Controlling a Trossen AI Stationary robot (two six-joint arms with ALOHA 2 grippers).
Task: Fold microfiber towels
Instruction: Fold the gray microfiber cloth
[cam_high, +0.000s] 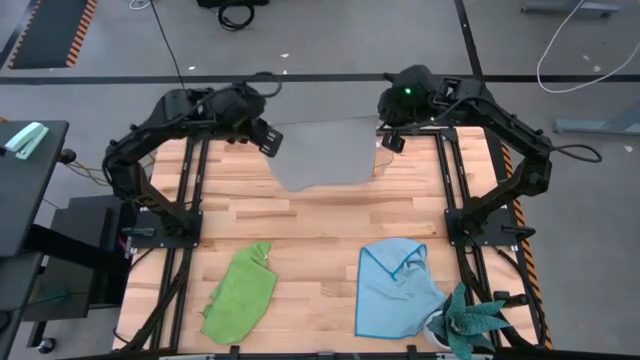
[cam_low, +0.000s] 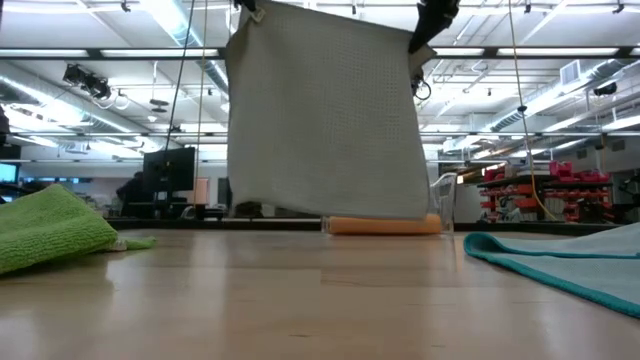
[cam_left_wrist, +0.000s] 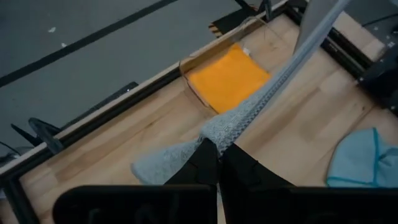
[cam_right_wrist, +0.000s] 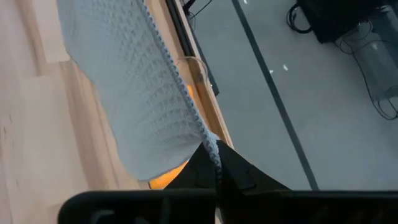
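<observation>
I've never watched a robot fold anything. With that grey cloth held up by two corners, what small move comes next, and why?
Probably lower it. The left gripper and right gripper each pinch a top corner of the thin grey microfiber towel, which hangs spread above the wooden table; laying it flat allows a fold.

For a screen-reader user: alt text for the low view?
A grey towel hangs by its top corners above the wooden table. A green towel lies left, a blue towel right, an orange towel behind.
</observation>
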